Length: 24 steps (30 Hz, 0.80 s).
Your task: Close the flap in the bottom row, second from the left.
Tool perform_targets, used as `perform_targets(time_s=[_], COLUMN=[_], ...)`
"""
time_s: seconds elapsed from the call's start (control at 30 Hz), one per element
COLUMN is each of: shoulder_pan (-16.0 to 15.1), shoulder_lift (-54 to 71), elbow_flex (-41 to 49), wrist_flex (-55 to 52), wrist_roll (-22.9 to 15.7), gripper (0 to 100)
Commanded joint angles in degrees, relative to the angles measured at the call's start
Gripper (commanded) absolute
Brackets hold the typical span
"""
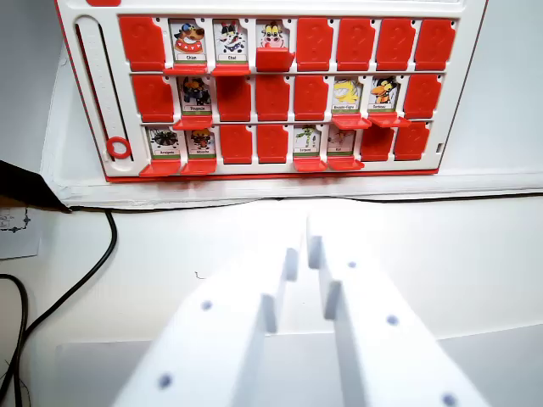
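Gripper [305, 254] nearly closed, empty, well short of board [271, 93]. Keep it shut; approach 2nd-from-left flap [201, 142], btm row; push its tab [198, 167] w/ fingertip.

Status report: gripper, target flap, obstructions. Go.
Gripper near shut, empty, short of the board. Bottom-row second flap down, card showing, not yet closed. Nothing between; black cable off to the wrist view's left.

We list one red game board [93, 102] with twenty-four windows, in three rows of eight. We count ten showing picture cards [188, 40] and fourteen showing plain red flaps [314, 42]. One black cable [102, 254].
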Motion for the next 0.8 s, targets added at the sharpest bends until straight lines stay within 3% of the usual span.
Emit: perform_targets(time_s=[0.0, 0.57, 0.77], shoulder_pan=[-0.62, -7.21, -9.23], shoulder_lift=[1.32, 1.49, -6.59], elbow_flex=[4.92, 39.55, 43.42], wrist_flex=[-6.33, -42.54, -53.35], wrist_roll=[0.97, 6.15, 7.56], gripper=[0, 0, 0])
